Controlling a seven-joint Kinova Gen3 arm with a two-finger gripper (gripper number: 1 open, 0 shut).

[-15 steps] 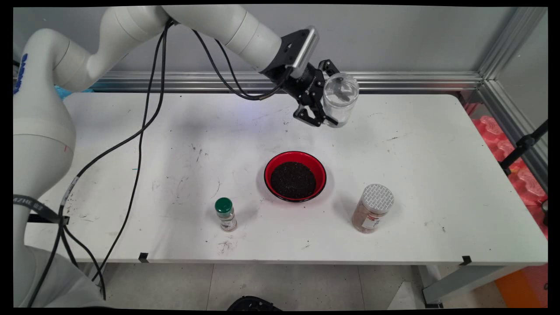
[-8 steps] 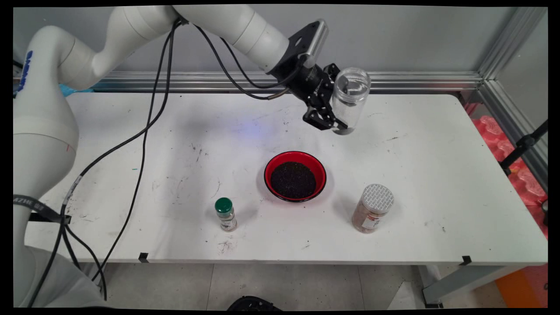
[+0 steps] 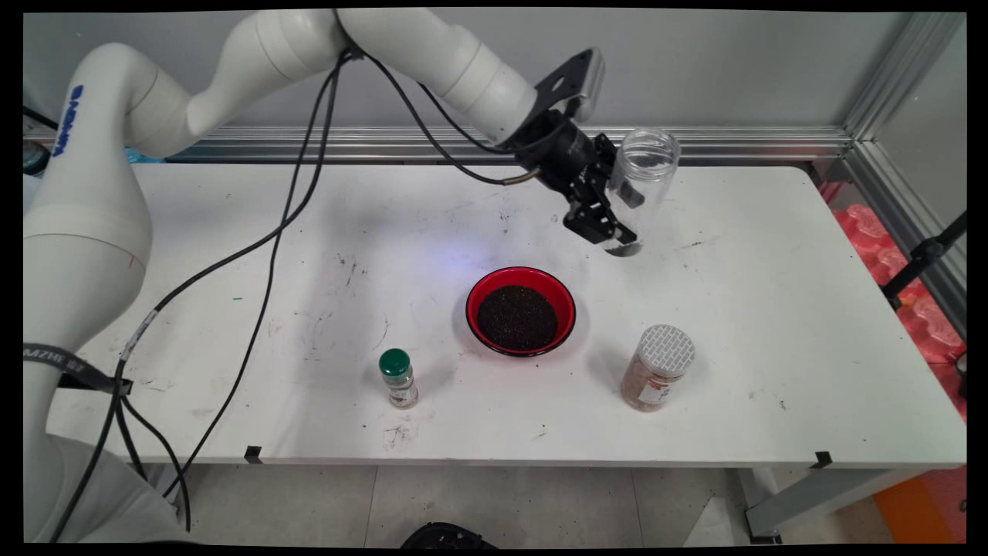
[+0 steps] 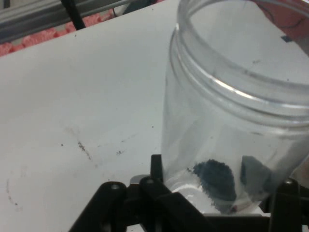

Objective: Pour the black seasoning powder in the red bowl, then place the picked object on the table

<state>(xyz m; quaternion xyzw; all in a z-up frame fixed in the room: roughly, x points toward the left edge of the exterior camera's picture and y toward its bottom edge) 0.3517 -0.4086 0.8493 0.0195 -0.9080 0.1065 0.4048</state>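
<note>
**Holding a clear jar aloft over the table's far half**

Starting from the near edge of my main view, I see a small green-capped shaker (image 3: 397,377) standing upright in the lower centre-left of the white table (image 3: 772,255). To its right, lower centre-right, stands a larger spice jar (image 3: 658,367) with a patterned grey lid and reddish-brown contents. Between them and a little farther back sits a red bowl (image 3: 521,310) filled with dark, fine-grained material, roughly in the middle of the frame.

Farther back, in the upper centre-right, the gripper (image 3: 617,216) is clamped on a clear jar (image 3: 644,181). I see its black fingers (image 3: 598,224) pressed against the lower part of the jar's wall. The jar has no lid and stands nearly upright, its open mouth uppermost and leaning slightly toward the right of the frame. I read it as lifted clear of the table, though I cannot be sure of the gap beneath its base.

On my hand view the clear jar (image 4: 231,111) fills the right side, its threaded rim toward the upper right. A small clump of dark grains (image 4: 216,178) lies at its bottom, and black linkage (image 4: 145,208) rises from the lower edge.

Black cables (image 3: 262,232) hang from the arm across the left of the main view.
</note>
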